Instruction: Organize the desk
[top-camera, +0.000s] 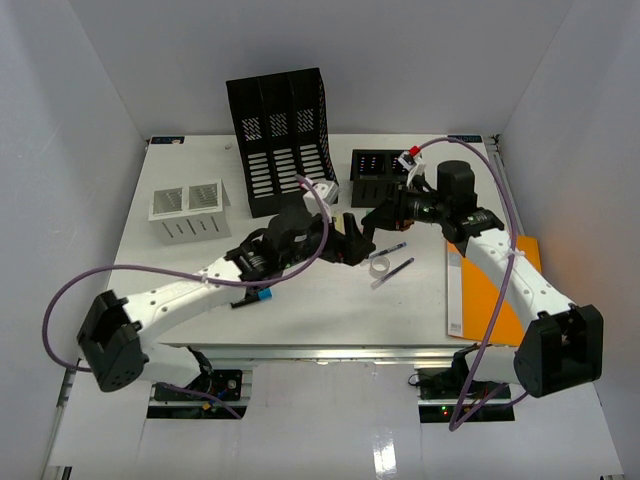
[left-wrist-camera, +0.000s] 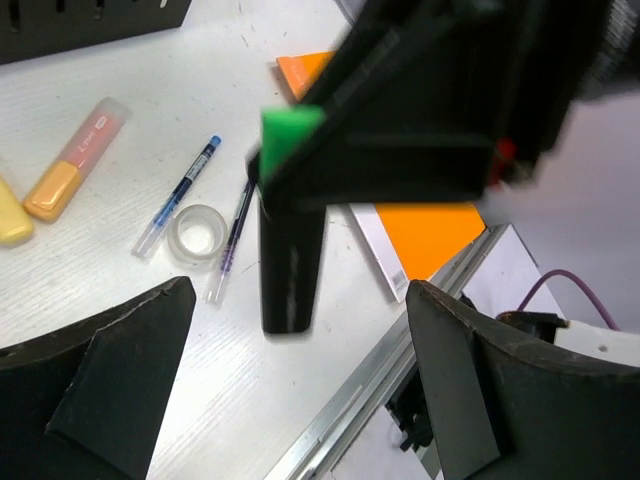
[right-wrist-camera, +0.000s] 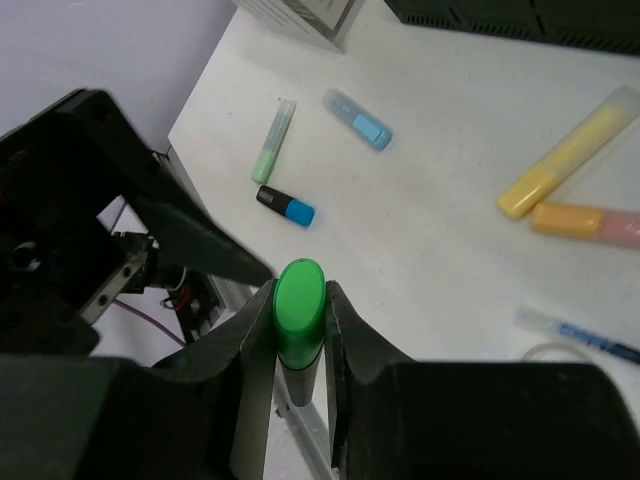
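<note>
Right fingers (right-wrist-camera: 345, 335) are clamped tight on a green-capped marker (right-wrist-camera: 299, 300) with a black barrel. Left fingers (left-wrist-camera: 110, 370) are spread wide, one on each side of it, not touching. The worktop (top-camera: 330, 310) sits below both pairs, and a tape roll (left-wrist-camera: 197, 232) and two pens (left-wrist-camera: 180, 195) lie under the left fingers.

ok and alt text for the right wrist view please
The right gripper is clamped on a green-ended marker, seen end-on above the white desk. Behind it on the desk lie a pale green highlighter, a blue highlighter, a yellow highlighter and an orange highlighter.
</note>
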